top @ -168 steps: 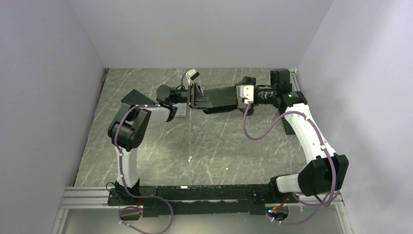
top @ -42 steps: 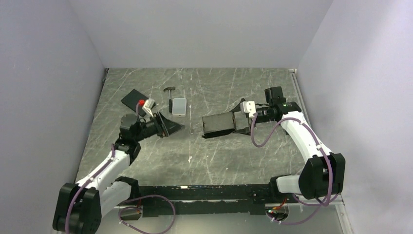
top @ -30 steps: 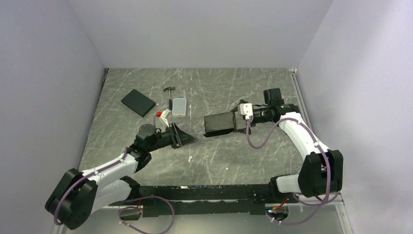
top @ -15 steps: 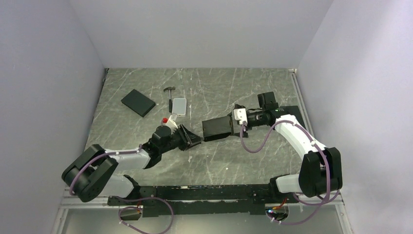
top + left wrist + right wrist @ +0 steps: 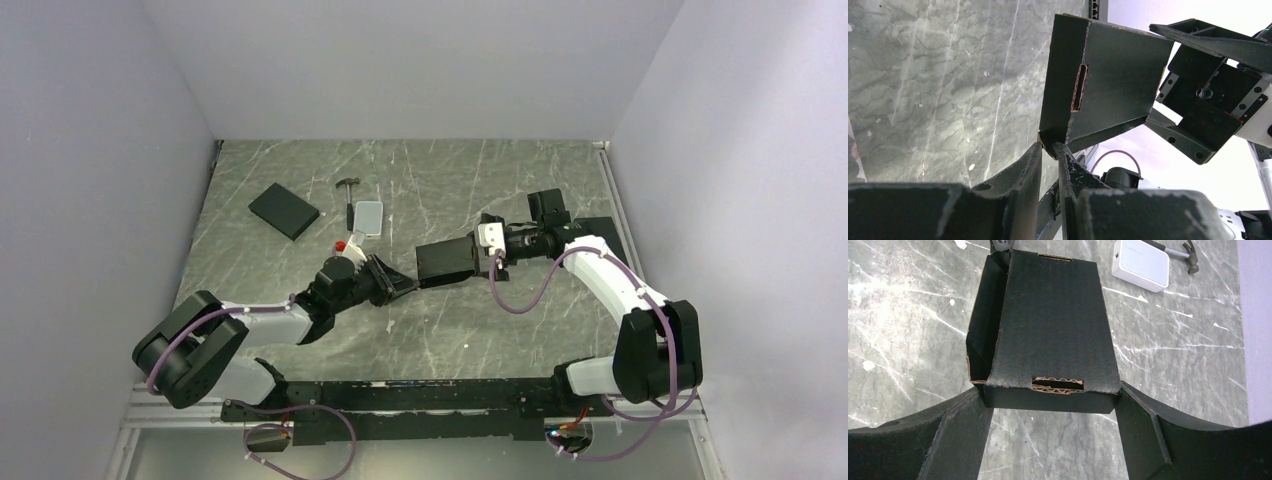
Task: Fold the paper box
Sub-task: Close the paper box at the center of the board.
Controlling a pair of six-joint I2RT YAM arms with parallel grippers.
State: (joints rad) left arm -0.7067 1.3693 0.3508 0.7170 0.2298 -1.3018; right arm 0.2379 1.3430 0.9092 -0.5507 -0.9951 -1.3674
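paper box [image 5: 447,262] is mid-table [image 5: 450,340], half-formed, with the side walls up and the slot showing. The right gripper [image 5: 482,252] has its fingers spread wide, clamped on both sides of the box's far end. The left gripper [image 5: 1049,145] has its fingers nearly together, nipping the box's lower near corner. It looks like a real pinch, but the wrist view is too oblique to be sure.

Step in hand: tuck or fold that corner flap. Use the right clamp as a fixed anchor. The left should bite the flap only, not the wall, then swing along the crease in a short arc without yanking.

Pose: the left arm lies low and sharply bent at the elbow, wrist aimed right. The right arm is elbow-bent, wrist level, aimed left.
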